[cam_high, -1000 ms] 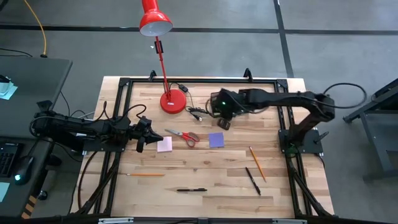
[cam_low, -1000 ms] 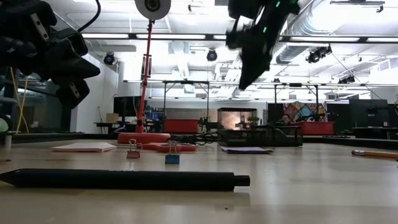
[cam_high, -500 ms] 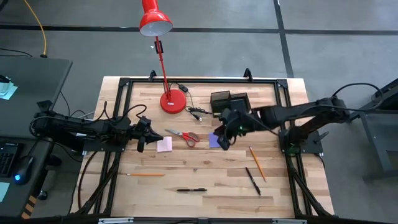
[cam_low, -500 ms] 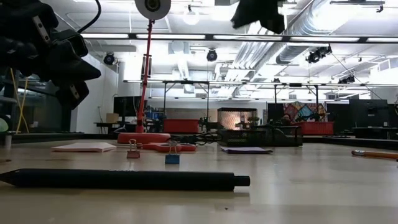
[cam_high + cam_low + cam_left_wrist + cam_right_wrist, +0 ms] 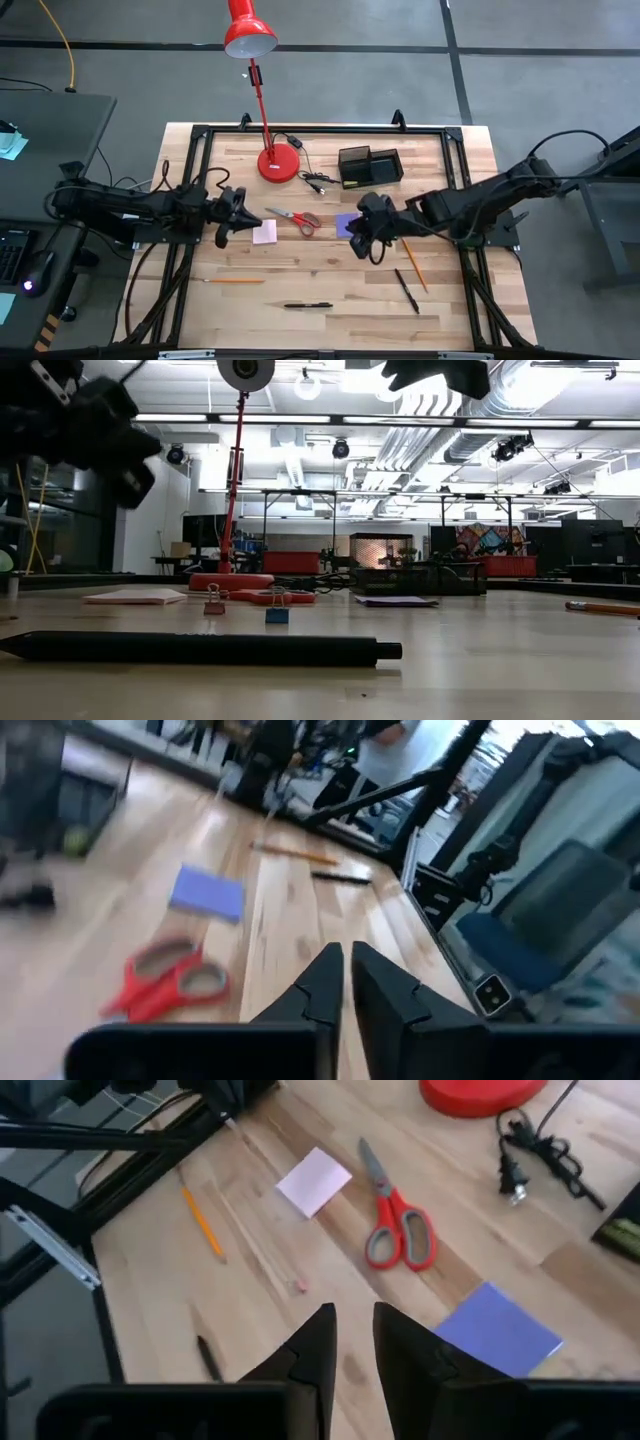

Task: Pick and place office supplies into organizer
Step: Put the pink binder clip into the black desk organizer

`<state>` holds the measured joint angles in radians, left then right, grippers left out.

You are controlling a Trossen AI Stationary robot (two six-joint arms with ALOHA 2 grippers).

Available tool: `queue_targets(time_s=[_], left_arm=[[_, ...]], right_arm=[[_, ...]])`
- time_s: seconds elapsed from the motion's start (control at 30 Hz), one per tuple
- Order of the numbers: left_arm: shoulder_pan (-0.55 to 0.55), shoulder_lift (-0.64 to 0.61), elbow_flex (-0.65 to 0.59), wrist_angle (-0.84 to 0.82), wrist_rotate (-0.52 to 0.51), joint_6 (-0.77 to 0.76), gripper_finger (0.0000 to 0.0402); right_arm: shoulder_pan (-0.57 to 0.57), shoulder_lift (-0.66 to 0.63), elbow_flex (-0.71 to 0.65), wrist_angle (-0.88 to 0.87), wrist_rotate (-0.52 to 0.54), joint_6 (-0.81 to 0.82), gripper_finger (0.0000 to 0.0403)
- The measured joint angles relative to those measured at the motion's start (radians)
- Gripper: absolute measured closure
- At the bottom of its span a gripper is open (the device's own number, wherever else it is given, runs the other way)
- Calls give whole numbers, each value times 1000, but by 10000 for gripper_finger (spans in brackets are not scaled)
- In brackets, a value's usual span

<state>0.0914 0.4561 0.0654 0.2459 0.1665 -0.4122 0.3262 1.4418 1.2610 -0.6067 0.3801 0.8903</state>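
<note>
The black organizer (image 5: 370,166) stands at the table's far side. On the table lie red-handled scissors (image 5: 297,218), a pink pad (image 5: 264,232), a purple pad (image 5: 345,222), two orange pencils (image 5: 235,281) (image 5: 414,262) and two black pens (image 5: 308,305) (image 5: 406,290). My right gripper (image 5: 364,247) hangs above the table at the purple pad's near right corner, slanting down, slightly open with nothing in it (image 5: 355,1325). My left gripper (image 5: 226,222) hovers just left of the pink pad, pointing about level, shut and holding nothing (image 5: 347,970).
The red lamp's base (image 5: 279,163) and a black cable (image 5: 315,180) lie left of the organizer. Two small binder clips (image 5: 214,603) (image 5: 277,610) stand on the table. A black frame (image 5: 195,180) rims the wooden table.
My right gripper has swung from over the organizer toward the table's near edge, rising and rolling, and now hangs by the purple pad. My left gripper has rolled a little in place.
</note>
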Motion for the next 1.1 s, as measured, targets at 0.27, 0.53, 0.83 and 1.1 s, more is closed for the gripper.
queue_targets(time_s=[0.27,0.53,0.83,1.1], left_arm=[[0,6,66,-76,-7,63,275],[0,10,70,-56,-45,41,239],[0,11,70,-54,-55,31,248],[0,11,70,-55,-47,0,251]], right_arm=[[109,0,0,128,158,113,324],[162,24,0,659,357,-115,320],[110,126,-19,921,273,-244,320],[158,-6,-391,1512,367,-361,320]])
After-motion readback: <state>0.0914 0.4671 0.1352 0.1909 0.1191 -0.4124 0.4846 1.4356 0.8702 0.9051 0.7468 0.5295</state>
